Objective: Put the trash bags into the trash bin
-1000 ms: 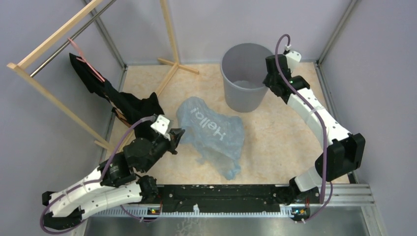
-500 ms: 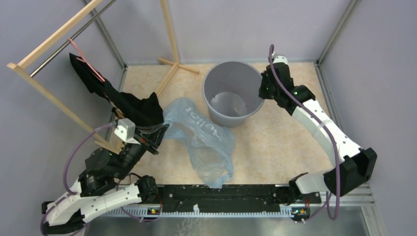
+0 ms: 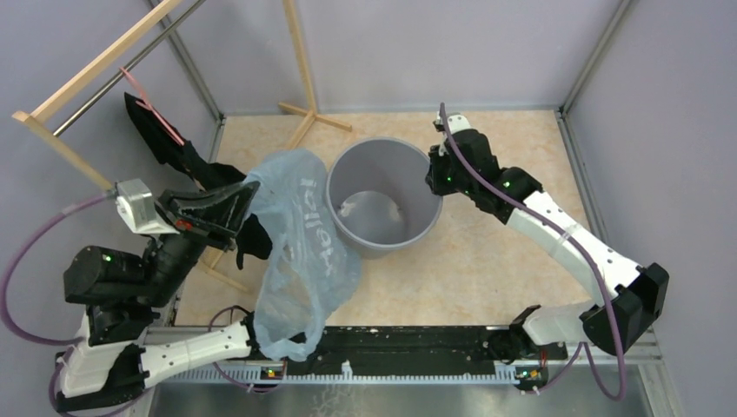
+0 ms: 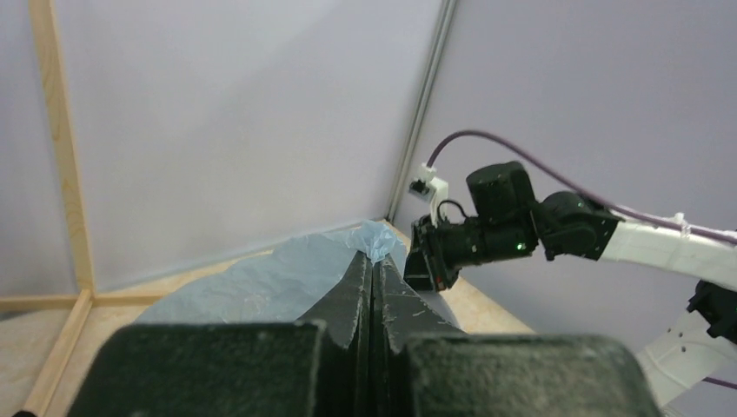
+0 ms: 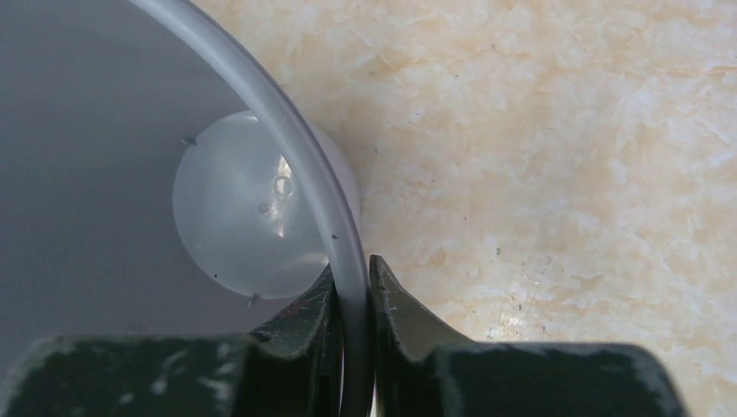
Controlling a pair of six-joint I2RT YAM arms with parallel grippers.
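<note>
The pale-blue translucent trash bag (image 3: 300,261) hangs from my left gripper (image 3: 248,195), raised high at the left. The gripper is shut on the bag's top edge, which bunches at the fingertips in the left wrist view (image 4: 380,243). The bag drapes down past the table's near edge. The round grey trash bin (image 3: 382,195) stands just right of the bag, its open mouth up. My right gripper (image 3: 437,178) is shut on the bin's right rim; in the right wrist view (image 5: 352,278) one finger is inside the wall and one outside.
A wooden rack (image 3: 96,78) leans at the back left with a black cloth (image 3: 178,152) and pink strap hanging on it. Metal frame posts and purple walls enclose the beige table (image 3: 504,243). A black rail (image 3: 391,343) runs along the near edge.
My left gripper has lifted the bag up and to the left, off the table. My right gripper has dragged the bin left and toward the front, close to the bag.
</note>
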